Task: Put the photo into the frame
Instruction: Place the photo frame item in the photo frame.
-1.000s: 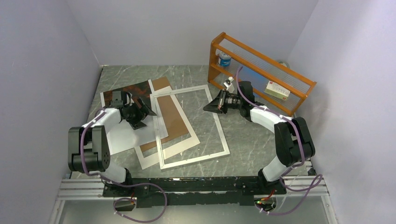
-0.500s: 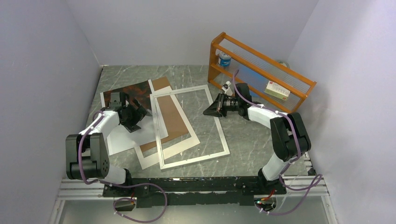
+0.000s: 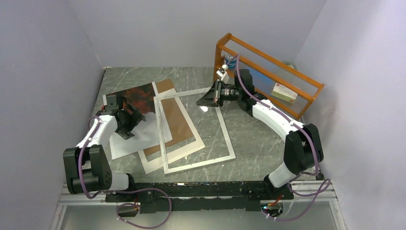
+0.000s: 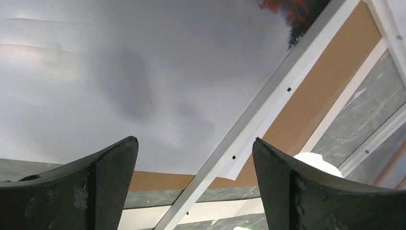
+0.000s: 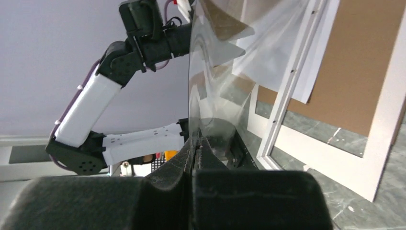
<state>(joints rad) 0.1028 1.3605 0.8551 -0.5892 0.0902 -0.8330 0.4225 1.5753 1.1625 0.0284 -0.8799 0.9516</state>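
Note:
The photo [image 3: 125, 135] lies flat at the left, its dark red-orange half [image 3: 136, 94] at the far end. My left gripper [image 3: 128, 124] hovers open over the pale half [image 4: 119, 72], with nothing between its fingers [image 4: 194, 141]. The white frame [image 3: 229, 143] lies in the middle of the table, its thin edge bar [image 4: 258, 115] running past the photo's corner. My right gripper [image 3: 201, 100] is above the frame's far end. Its jaws [image 5: 196, 139] are shut on the edge of a clear sheet [image 5: 215, 72], which stands up from them.
A brown backing board [image 3: 178, 125] and a white mat [image 3: 184, 151] lie under the frame's left side. An orange wooden rack [image 3: 268, 72] stands at the back right, holding a small box [image 3: 285, 91]. Walls close in on the left, back and right.
My right gripper has risen and moved towards the far left with the clear sheet's edge. My left gripper has drawn back to the left over the photo's pale half.

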